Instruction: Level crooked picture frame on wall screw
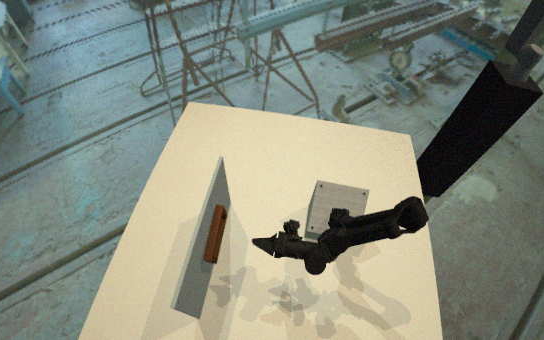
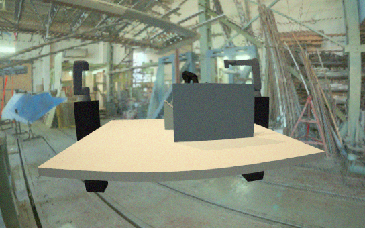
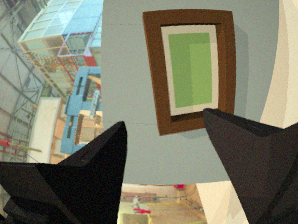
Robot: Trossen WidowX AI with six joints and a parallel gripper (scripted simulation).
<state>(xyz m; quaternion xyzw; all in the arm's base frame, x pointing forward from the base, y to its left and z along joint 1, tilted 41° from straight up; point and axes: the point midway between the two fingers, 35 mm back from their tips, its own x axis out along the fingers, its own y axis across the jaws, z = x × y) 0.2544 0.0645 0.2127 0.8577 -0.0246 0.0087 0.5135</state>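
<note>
The picture frame (image 1: pixel 215 235) (image 3: pixel 227 65), brown wood around a green picture, is on the grey wall panel (image 1: pixel 190 290) (image 2: pixel 213 112) (image 3: pixel 125 75). In the wrist view the frame's left bar slants against the panel's left edge; how far the frame is off level is hard to judge. The screw and the notched strip are hidden. My gripper (image 1: pixel 254 242) (image 3: pixel 164 121) is open with nothing between its fingers. In the top view it stands off the panel's front, a gap from the frame. In the wrist view the right fingertip overlaps the frame's lower right corner.
A grey box-like block (image 1: pixel 339 197) stands beside my arm (image 1: pixel 360 232) on the pale table (image 1: pixel 280 130) (image 2: pixel 114 151). The panel stands upright on the table. Dark pedestals (image 1: pixel 480 130) (image 2: pixel 87 119) with other arms stand beyond the table.
</note>
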